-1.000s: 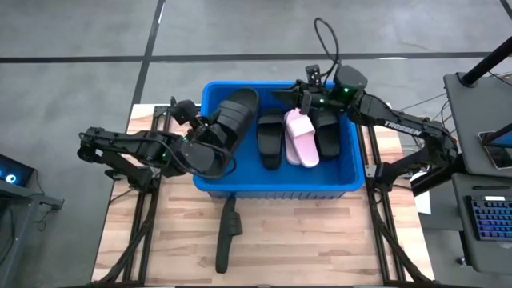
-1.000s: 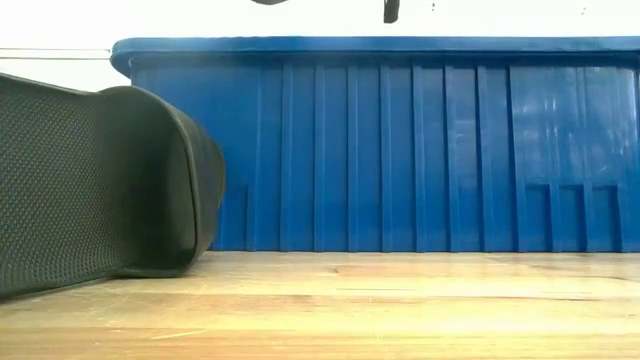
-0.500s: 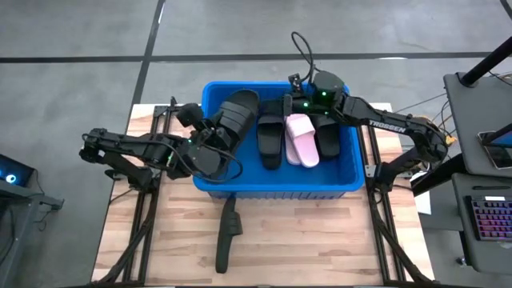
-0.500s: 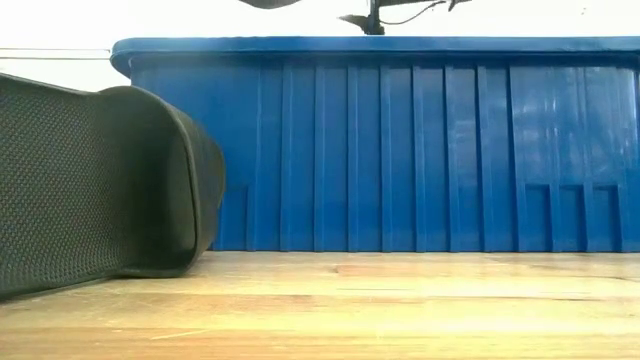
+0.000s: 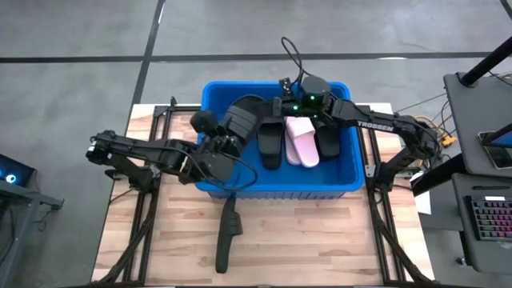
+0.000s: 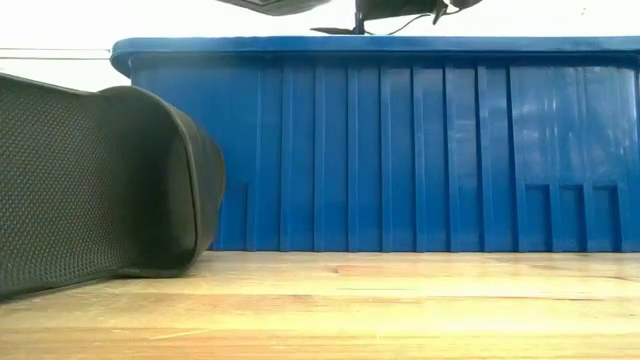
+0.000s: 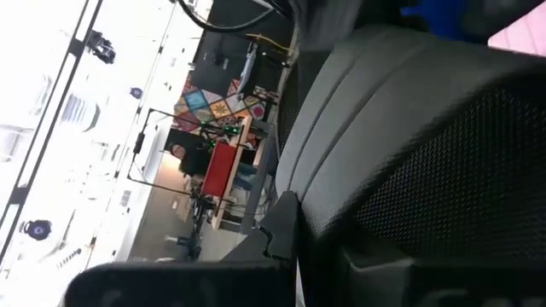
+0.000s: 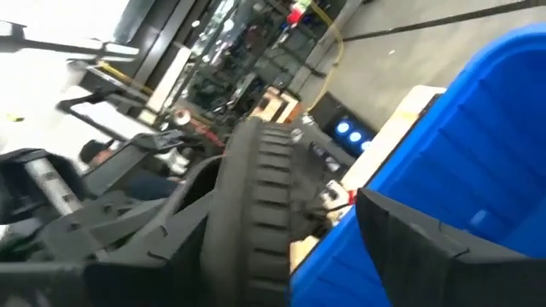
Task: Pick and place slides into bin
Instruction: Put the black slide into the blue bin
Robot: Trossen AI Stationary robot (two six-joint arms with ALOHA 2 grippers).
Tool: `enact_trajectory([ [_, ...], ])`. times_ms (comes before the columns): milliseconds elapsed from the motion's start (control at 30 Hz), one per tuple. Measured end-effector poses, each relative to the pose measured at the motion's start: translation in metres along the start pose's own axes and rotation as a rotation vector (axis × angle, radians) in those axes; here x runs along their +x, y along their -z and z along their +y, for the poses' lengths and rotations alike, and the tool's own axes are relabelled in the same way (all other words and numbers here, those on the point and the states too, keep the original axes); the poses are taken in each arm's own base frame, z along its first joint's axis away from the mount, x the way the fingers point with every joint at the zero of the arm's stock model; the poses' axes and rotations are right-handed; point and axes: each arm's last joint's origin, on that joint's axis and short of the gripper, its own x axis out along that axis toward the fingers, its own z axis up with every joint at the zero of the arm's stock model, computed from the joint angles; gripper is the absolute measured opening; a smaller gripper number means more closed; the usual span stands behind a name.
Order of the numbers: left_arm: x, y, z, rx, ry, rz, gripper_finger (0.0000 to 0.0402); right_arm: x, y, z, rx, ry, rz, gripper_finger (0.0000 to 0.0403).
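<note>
The blue bin (image 5: 352, 180) stands at the table's middle and also shows in the low view (image 6: 400, 150). In it lie a black slide (image 5: 270, 142), two pale pink slides (image 5: 302, 142) and another black slide (image 5: 328, 136). My left gripper (image 5: 214, 150) is shut on a black slide (image 5: 242, 120) above the bin's left part. My right gripper (image 5: 282, 104) is open and empty over the bin's far part, beside that slide. A further black slide (image 5: 228, 232) stands on its edge on the table in front of the bin, and fills the left of the low view (image 6: 100, 180). My left gripper holds the black slide by the end nearest the arm (image 5: 222, 148), coming level from the table's left. The slide's own body hides the fingers, so the kind of hold does not show. The slide is lifted clear and tilted, with its far end (image 5: 254, 104) over the bin.
The wooden table (image 5: 320, 240) has free room in front of the bin. The bin's rim (image 6: 380, 45) stands high above the table top. Dark frame rails run along the table's left and right sides. A desk with a keyboard (image 5: 488, 216) stands to the right.
My left gripper has gone toward the table's right edge with the black slide, which now hangs farther over the bin. My right gripper has gone toward the table's left edge over the bin's far part, away from the pink slides and toward the held slide.
</note>
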Motion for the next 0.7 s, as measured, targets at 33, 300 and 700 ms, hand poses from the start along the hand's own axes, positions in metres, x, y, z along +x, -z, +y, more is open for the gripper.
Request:
enact_trajectory([
  [33,0.000,0.000,0.000,-0.001,0.000,0.000,0.0000,0.000,0.000,-0.001,-0.003,0.014,-0.010,0.0241],
  [300,-0.001,0.001,0.008,-0.019,0.008,-0.008,0.0000,0.001,0.003,-0.001,-0.064,0.135,-0.106,0.0117],
  [700,0.002,0.000,0.007,-0.034,0.040,-0.017,0.0024,0.002,0.012,0.003,-0.172,0.187,-0.098,0.0041],
])
